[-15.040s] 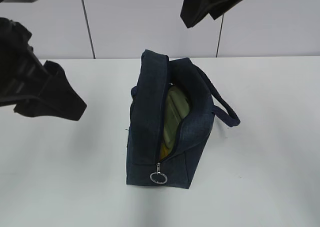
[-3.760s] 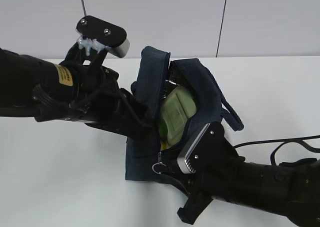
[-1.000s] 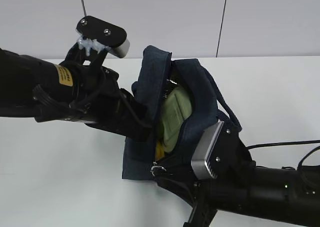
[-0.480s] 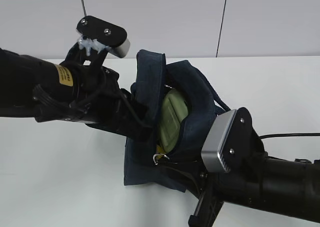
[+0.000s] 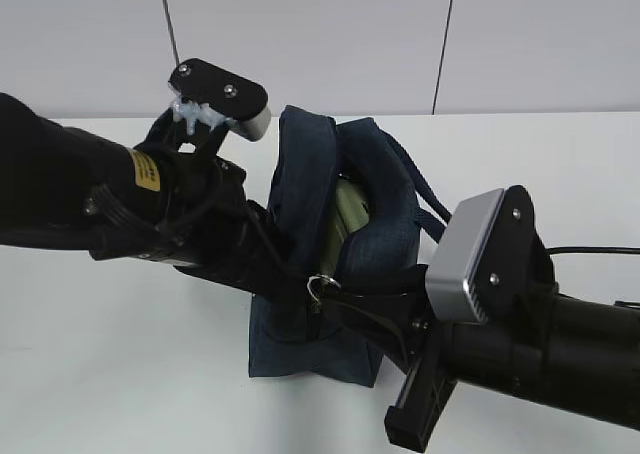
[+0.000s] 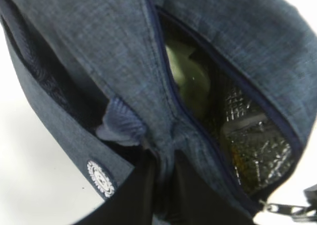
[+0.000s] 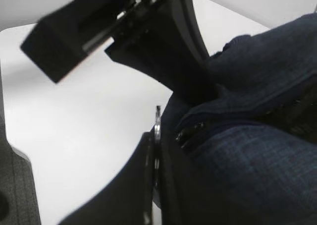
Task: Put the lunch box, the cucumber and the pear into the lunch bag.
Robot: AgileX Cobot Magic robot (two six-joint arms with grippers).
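The navy lunch bag (image 5: 300, 189) stands mid-table, its top zipper partly open. Through the gap shows the pale green lid of the lunch box (image 5: 346, 222), which also appears in the left wrist view (image 6: 190, 79) against the silver lining. My left gripper (image 5: 292, 276) is shut on the bag's fabric beside the zipper (image 6: 166, 185). My right gripper (image 5: 332, 294) is shut on the silver ring pull (image 5: 319, 286), which sits edge-on between its fingers (image 7: 157, 136). The cucumber and the pear are hidden.
The white table (image 5: 120, 374) stretches to both sides of the bag, with a grey panelled wall (image 5: 320, 34) behind it. The bag's corded handle (image 5: 425, 199) hangs off its right side. Both arms crowd the bag's near end.
The right gripper has drawn the ring pull along the zipper, away from the bag's near end. The bag's mouth has narrowed, showing less of the lunch box. The left gripper keeps its hold.
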